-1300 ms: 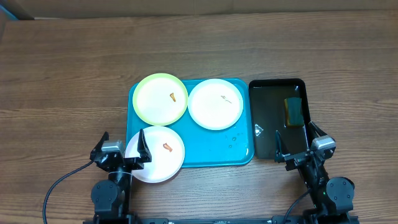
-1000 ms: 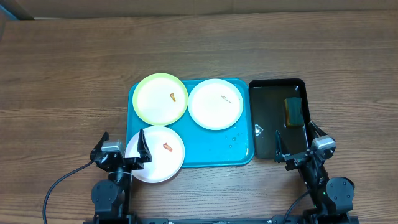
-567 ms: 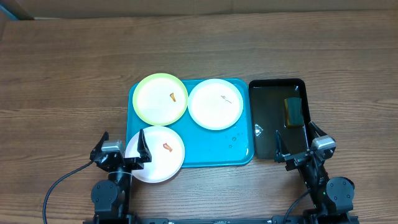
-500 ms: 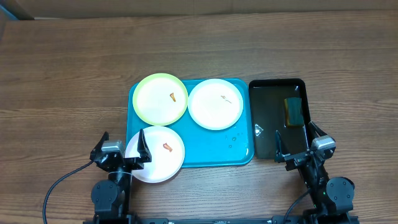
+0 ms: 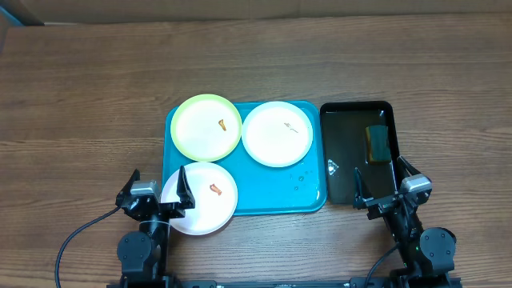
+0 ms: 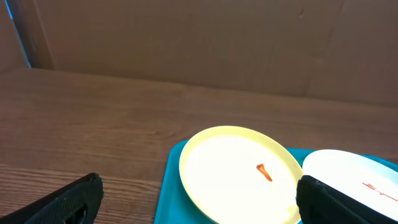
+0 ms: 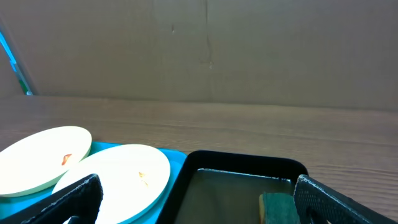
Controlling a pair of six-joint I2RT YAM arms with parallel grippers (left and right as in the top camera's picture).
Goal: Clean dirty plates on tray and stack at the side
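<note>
My jaws, left and right, stand wide and empty at the near side. The plates (image 5: 277, 133) lie on the tray (image 5: 310, 196) (the nearest plate (image 5: 208, 206) overhangs its near-left corner). They look light, stiff and likely slick, so I'd pinch that overhanging rim.

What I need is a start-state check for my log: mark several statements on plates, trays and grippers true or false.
The yellow-green plate lies on the turquoise tray. True.
The sponge lies on the turquoise tray. False: it is in the black tray.
The left gripper and right gripper are both open and empty. True.
The three plates are stacked. False: the far white plate, the near white plate and the yellow-green one lie side by side.
</note>
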